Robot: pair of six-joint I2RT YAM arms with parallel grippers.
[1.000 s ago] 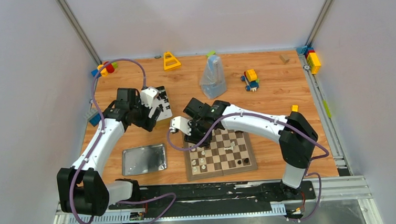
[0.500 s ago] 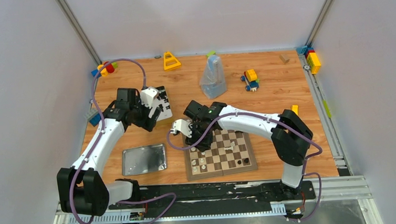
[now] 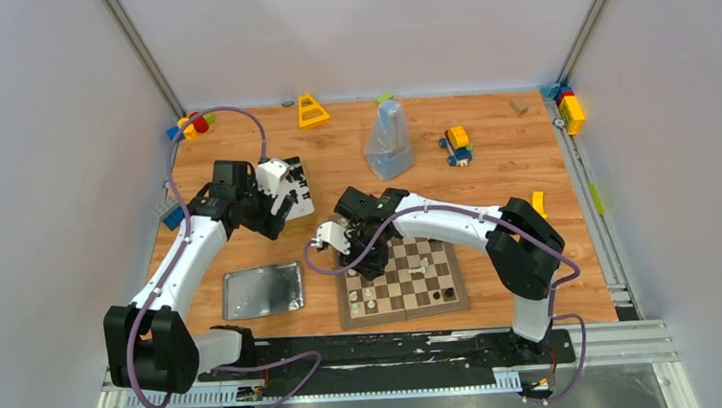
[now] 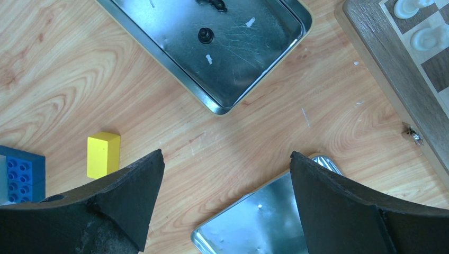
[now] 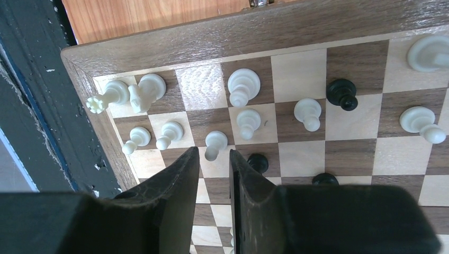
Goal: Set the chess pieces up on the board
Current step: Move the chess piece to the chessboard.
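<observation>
Chess pieces (image 5: 243, 84), tiny cream-white and black figures: where are they, and which one matters next?

– Most sit on the square wooden chessboard of dark brown and cream squares (image 5: 317, 29), bunched toward one corner. At least one small black figure (image 4: 205, 35) lies in the rectangular silver metal tin (image 4: 249, 63), off the board. The one to watch, I judge, is the small cream-white pawn (image 5: 214, 142). It is straight ahead of the right gripper (image 5: 213, 154), just beyond the fingertips and in line with the slit between them.

– How do the jaws stand?

– The right jaws are a narrow slit apart, with nothing clamped. The left gripper (image 4: 226, 156) hangs over the light wooden tabletop (image 4: 79, 79), between the tin and a second silver metal tray (image 4: 265, 222). Its jaws are wide apart and hold nothing.

– Which arm is nearer the pawn?

– The right, clearly; the left is off the board altogether.

– And how does the pawn lie?

– In the right wrist view its long axis runs toward the jaws, broad round end away, narrow end pointing at the slit. Whether it stands upright or is tipped, I cannot tell from this steep angle. A grasp would, I judge, mean advancing along that same line.
</observation>
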